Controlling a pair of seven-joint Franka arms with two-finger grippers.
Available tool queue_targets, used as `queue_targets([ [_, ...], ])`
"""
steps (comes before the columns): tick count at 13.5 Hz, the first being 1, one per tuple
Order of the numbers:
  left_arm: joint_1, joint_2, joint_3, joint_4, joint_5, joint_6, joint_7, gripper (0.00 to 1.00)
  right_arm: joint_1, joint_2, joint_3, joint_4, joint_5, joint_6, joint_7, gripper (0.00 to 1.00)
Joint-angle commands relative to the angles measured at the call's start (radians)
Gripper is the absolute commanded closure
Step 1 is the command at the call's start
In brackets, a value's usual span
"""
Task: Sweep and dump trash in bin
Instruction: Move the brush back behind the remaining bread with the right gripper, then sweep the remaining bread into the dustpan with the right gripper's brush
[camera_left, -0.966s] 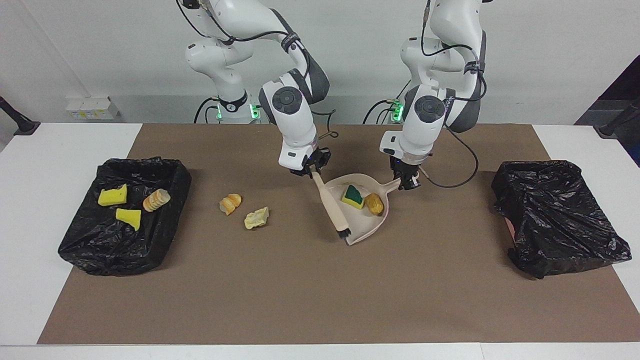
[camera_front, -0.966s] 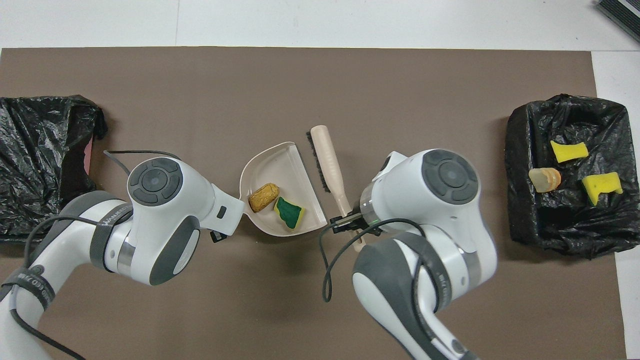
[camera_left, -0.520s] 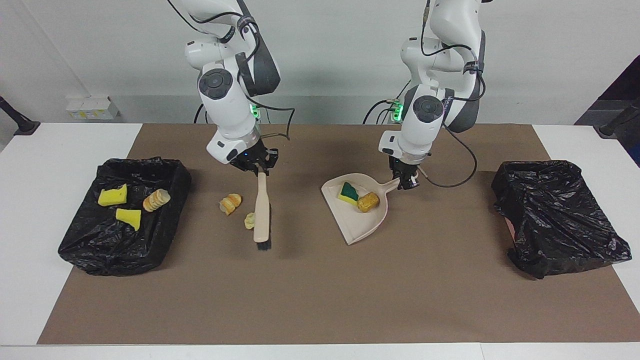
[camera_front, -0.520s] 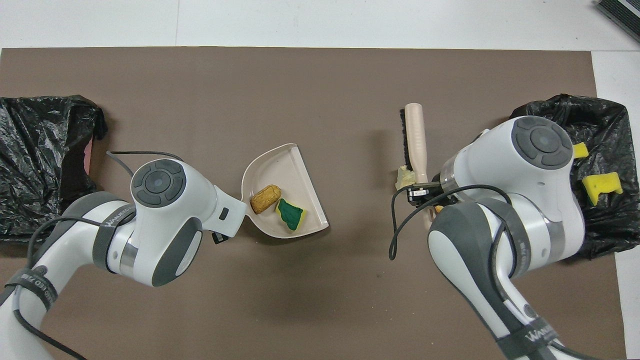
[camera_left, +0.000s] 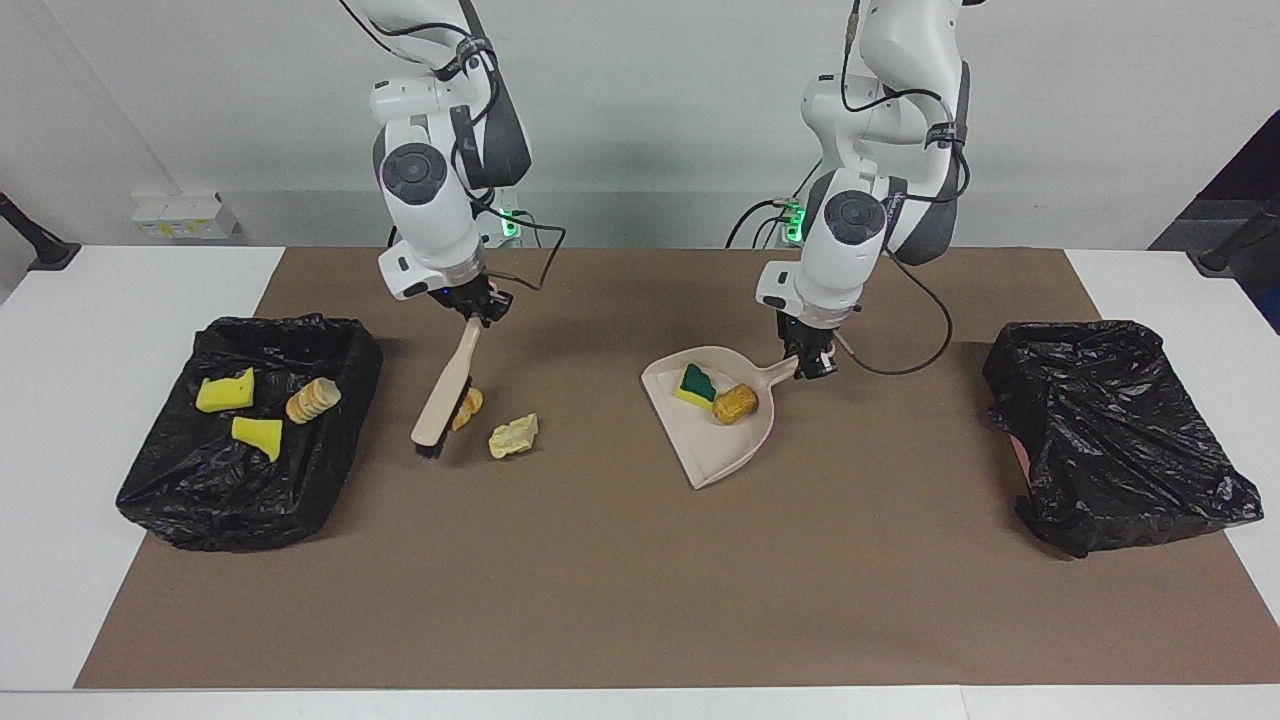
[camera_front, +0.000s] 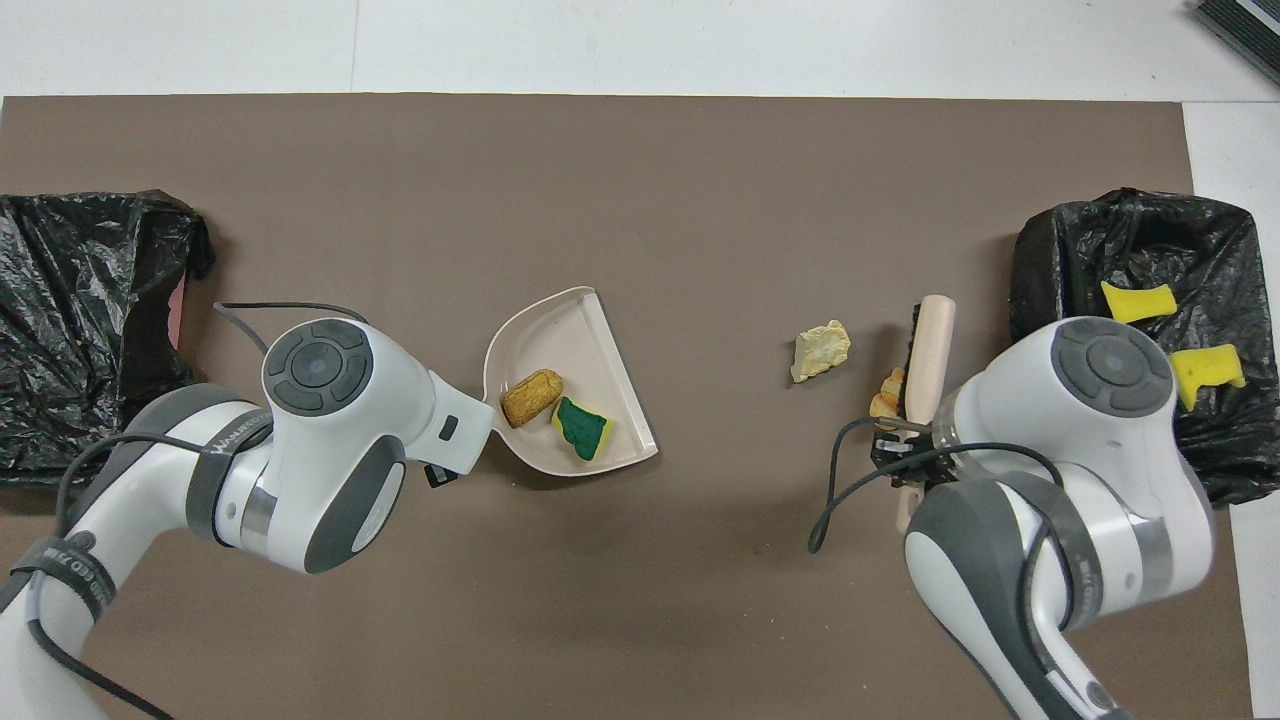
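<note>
On a brown mat (camera_left: 640, 600) between two black-lined bins, a sweep is set up. The brush (camera_left: 443, 392) is held by its handle in the right gripper (camera_left: 483, 309), fingers pinched on it, bristles down at the mat between the fuller bin (camera_left: 160, 500) and two loose scraps: an orange-brown piece (camera_left: 468, 403) touching the brush and a pale chunk (camera_left: 514, 436) just beside it. The dustpan (camera_left: 715, 455) is kept on the mat at mid-table by the left gripper (camera_left: 815, 362), fingers clamped on its handle; a green sponge (camera_left: 697, 384) and a roll (camera_left: 735, 404) already lie in it. Two yellow bits (camera_left: 226, 391) and a ridged bread piece (camera_left: 313, 399) are seen in the bin at the right arm's end; nothing can be seen in the other bin (camera_left: 1110, 430).

The step in hand is judged to be the gathering of the last two scraps. A push toward the pan's open lip is called for next, with the bristles kept low, since the pan stands well apart from the scraps. Only the lettering "WALKEEP", or similar, can be partly read on an arm strap in the overhead view.
</note>
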Motion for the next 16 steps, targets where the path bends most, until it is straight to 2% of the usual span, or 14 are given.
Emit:
queue_targets([
  [1, -0.013, -0.025, 0.009, -0.030, 0.016, 0.025, -0.016, 1.00, -0.062, -0.115, 0.017, -0.138, -0.022, 0.023, 0.026, 1.00],
  [3, -0.012, -0.025, 0.009, -0.030, 0.016, 0.026, -0.018, 1.00, -0.064, -0.155, 0.020, -0.207, -0.022, 0.036, 0.027, 1.00],
  [7, -0.007, -0.025, 0.009, -0.030, 0.016, 0.028, -0.018, 1.00, -0.027, -0.106, 0.023, -0.263, -0.020, 0.144, -0.002, 1.00],
  [9, -0.009, -0.025, 0.009, -0.030, 0.016, 0.028, -0.021, 1.00, -0.019, -0.061, 0.024, -0.219, -0.016, 0.181, -0.040, 1.00],
  [13, -0.009, -0.025, 0.009, -0.030, 0.016, 0.028, -0.021, 1.00, 0.042, 0.032, 0.026, -0.093, 0.003, 0.181, -0.134, 1.00],
  [16, -0.009, -0.025, 0.009, -0.030, 0.016, 0.030, -0.021, 1.00, 0.091, 0.113, 0.029, 0.003, 0.090, 0.185, -0.135, 1.00],
])
